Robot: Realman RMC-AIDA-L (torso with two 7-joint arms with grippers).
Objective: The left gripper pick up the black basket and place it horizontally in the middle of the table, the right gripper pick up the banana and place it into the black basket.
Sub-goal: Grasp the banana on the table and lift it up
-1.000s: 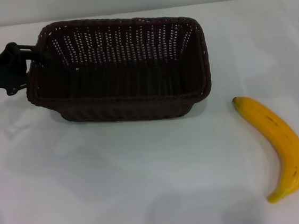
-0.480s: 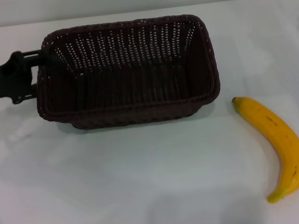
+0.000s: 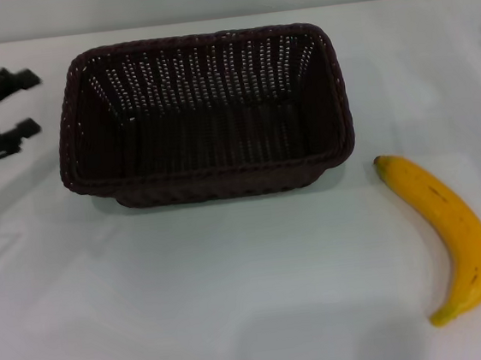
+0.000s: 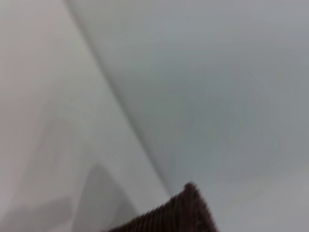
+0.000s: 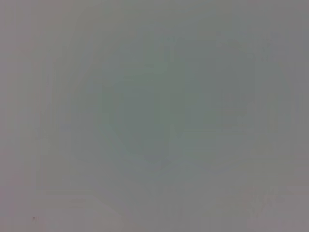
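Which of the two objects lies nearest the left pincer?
The black basket: its short side faces the open left pincer, while the banana lies beyond the basket.

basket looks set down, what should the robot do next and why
Probably bring the right gripper, not in view here, over the banana. The black basket sits level on the table, and the left gripper is off its left end, jaws open and apart from the rim. The banana lies alone, right of the basket.

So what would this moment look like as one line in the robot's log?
left gripper: open, clear of black basket | basket: flat on table, empty | banana: on table, untouched | right gripper: unseen
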